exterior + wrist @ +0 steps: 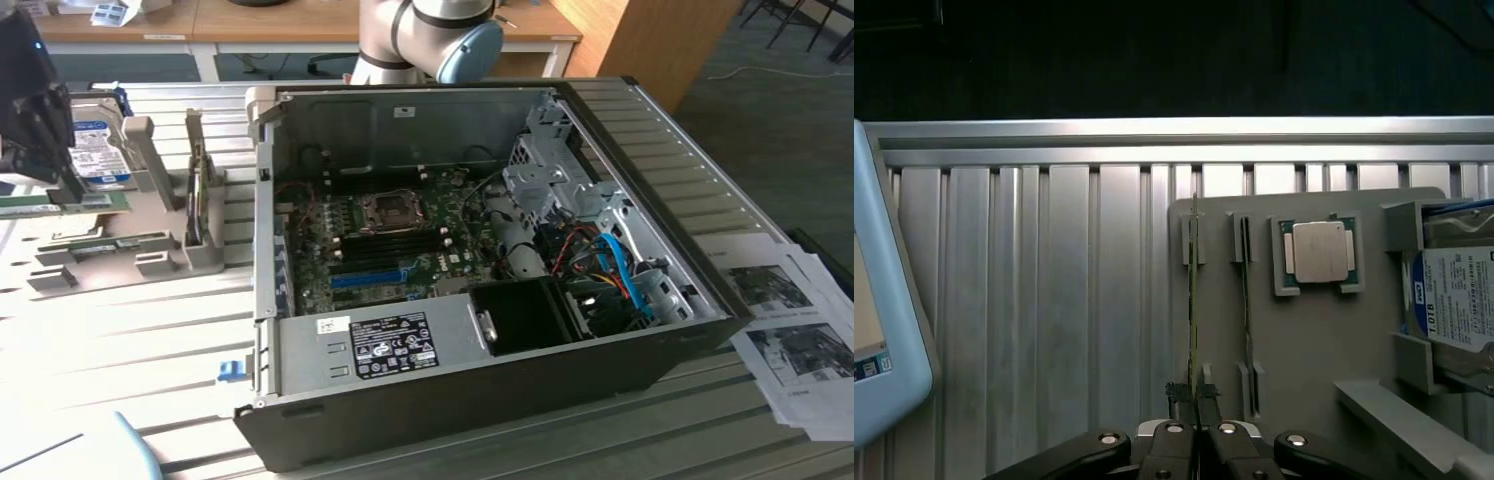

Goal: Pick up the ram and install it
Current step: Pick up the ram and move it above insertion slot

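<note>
The ram (1194,300) shows edge-on as a thin green stick running away from my gripper (1199,425), whose fingers are shut on its near end. It lies in line with the outer slot of the grey fixture (1324,350). In the exterior view my gripper (54,190) hangs at the far left over that fixture (120,255), with the green ram (40,208) level beneath it. I cannot tell whether the stick is clear of its slot. A second stick (1246,300) stands in the neighbouring slot.
The fixture also holds a silver CPU chip (1320,251) and a blue-labelled hard drive (1454,300). The open computer case (534,380) sits mid-table with its motherboard (387,240) exposed. Papers (801,340) lie at the exterior view's right. A light blue device (884,320) sits beside the fixture.
</note>
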